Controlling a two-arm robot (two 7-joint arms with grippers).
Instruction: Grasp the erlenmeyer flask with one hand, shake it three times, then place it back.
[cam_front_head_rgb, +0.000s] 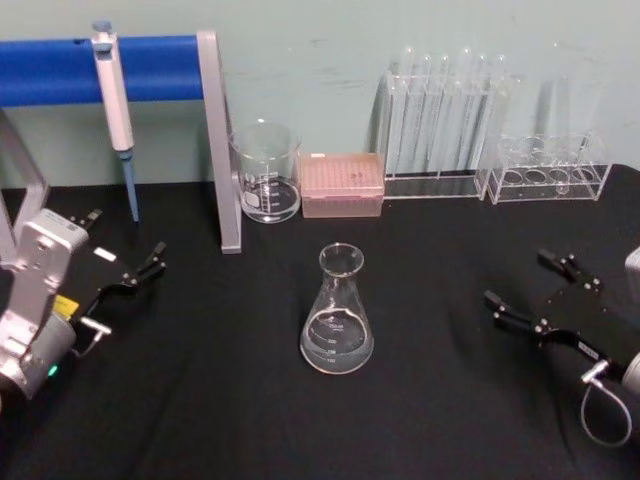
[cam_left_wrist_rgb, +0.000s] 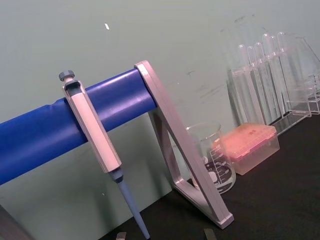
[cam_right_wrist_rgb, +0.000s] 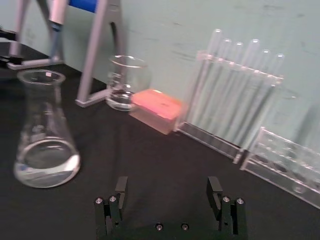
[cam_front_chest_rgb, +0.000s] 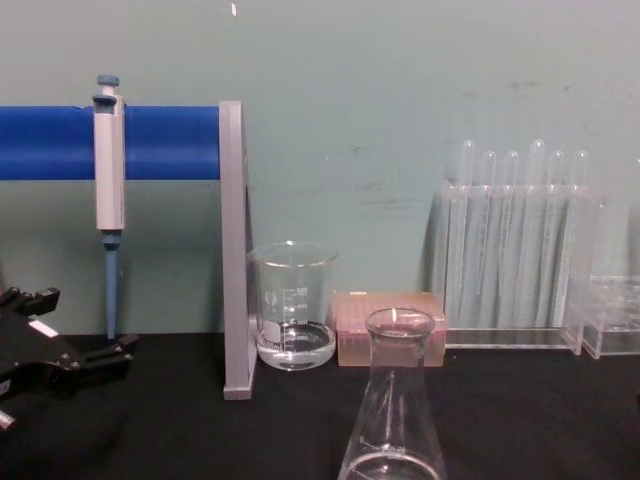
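chest view: the flask (cam_front_chest_rgb: 392, 420) is cut off by the bottom edge, its base out of frame; the left gripper (cam_front_chest_rgb: 88, 322) runs off the left edge. head view: the blue bar (cam_front_head_rgb: 60, 70) leaves the left edge, and the right gripper (cam_front_head_rgb: 518, 278) loses its wrist at the right edge. left wrist view: the tip of the pipette (cam_left_wrist_rgb: 95, 135) is cut by the bottom edge. right wrist view: the printing on the flask is too blurred to read.
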